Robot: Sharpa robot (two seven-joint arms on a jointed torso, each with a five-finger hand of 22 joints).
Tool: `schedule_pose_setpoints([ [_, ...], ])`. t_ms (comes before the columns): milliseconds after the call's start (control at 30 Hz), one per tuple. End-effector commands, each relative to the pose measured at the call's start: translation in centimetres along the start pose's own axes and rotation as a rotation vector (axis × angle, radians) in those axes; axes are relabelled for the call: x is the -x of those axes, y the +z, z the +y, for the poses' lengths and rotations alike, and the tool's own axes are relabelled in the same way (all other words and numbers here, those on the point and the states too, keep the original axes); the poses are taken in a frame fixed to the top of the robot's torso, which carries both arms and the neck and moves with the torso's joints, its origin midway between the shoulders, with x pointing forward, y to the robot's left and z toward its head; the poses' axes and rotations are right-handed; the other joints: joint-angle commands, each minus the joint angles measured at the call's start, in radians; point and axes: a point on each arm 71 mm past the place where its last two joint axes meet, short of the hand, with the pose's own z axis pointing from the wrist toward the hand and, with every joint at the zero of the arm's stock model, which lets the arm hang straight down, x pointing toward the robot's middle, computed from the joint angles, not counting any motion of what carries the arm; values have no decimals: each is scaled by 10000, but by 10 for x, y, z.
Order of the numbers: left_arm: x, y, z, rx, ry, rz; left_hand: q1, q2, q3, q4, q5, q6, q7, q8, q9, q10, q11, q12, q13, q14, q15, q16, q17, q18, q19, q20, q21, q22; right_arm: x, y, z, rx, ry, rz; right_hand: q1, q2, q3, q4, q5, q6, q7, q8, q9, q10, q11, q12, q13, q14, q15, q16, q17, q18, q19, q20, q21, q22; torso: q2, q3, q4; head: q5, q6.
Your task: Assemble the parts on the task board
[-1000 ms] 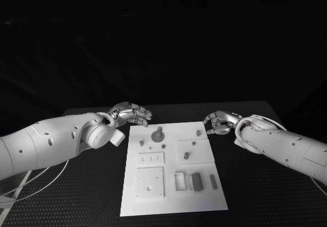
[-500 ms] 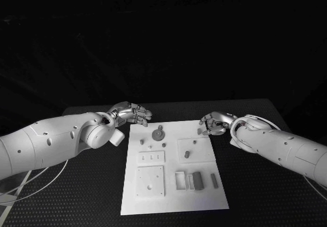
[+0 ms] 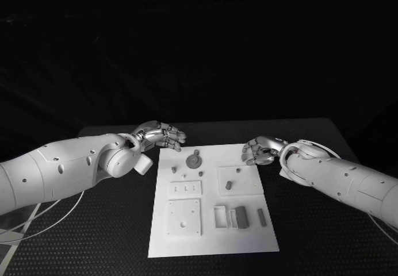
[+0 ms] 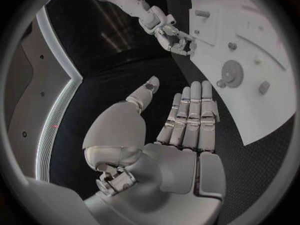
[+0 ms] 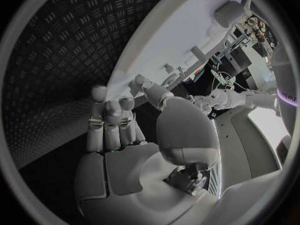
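We note the task board (image 3: 211, 198), a long white plate running away from the robot down the middle of the black table (image 3: 332, 230). Small grey parts sit across it: a gear (image 3: 194, 161) near the far end, a short peg (image 3: 237, 169) by the far right edge, another peg (image 3: 228, 185) on a raised square plate, and bar-shaped pieces (image 3: 240, 217) standing in a row nearer the robot, their long axes along the board.

The left hand (image 3: 160, 137) hovers at the board's far left corner. In the left wrist view its fingers (image 4: 190, 112) lie straight and close together, thumb apart, with nothing in them: a loosely open hand. The gear (image 4: 233, 74) lies just beyond those fingertips, on the board side.

The right hand (image 3: 260, 151) hangs at the far right edge of the board, fingers curled inward. The right wrist view shows the palm (image 5: 125, 160) and fingers bare, nothing pinched that we can make out; we judge it empty, though half-curled.

The relation that matters: the far-right peg lies just inboard of the right hand, toward the board's centre line, while the gear lies just inboard of the left. Each hand is nearest its own far-corner part. We judge nothing is grasped yet, and assembly is at an early stage. The small pegs look easy to knock over on approach.
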Motion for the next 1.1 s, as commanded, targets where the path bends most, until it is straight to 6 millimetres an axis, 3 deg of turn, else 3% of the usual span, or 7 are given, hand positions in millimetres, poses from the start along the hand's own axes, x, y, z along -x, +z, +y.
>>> schedule_pose_setpoints([
  [33,-2,0,-2,-130,-6,206,49,11,-36,-8,-39,-74,270,36,-12,22,30,-38,16,81,8,-56,16,148,23,-33,-55,15,-2,1,3,184,-43,55,49,85,-79,16,19,27,41,47,13,14,-37,66,-9,-8,-27,76,23,136,43,7,-5,206,-6,6,-1,10,-16],
  [500,-2,0,-2,-99,-11,232,45,17,-43,-5,-39,-73,269,40,-13,23,29,-40,18,82,8,-64,24,148,23,-34,-59,16,-6,3,7,232,18,117,-38,216,-112,47,25,156,33,147,47,47,-46,155,-16,27,-36,166,66,136,101,-16,58,219,-2,5,-20,61,-8],
  [933,-3,0,-1,20,-33,347,22,14,-63,0,-39,-76,271,42,-16,19,31,-46,19,79,11,-80,33,145,20,-31,-68,16,-7,5,8,148,-76,91,-167,364,-123,81,26,751,86,508,254,98,4,283,-56,86,10,287,111,136,178,-59,163,227,3,12,-30,58,-13],
  [1100,-2,0,-1,33,-28,336,19,15,-66,0,-39,-76,270,42,-17,19,31,-47,19,79,11,-83,35,145,19,-31,-69,16,-7,5,8,105,-123,65,-209,377,-124,81,27,971,32,629,344,131,-44,357,-58,119,-30,396,161,136,229,-93,244,234,7,16,-33,45,-16],
])
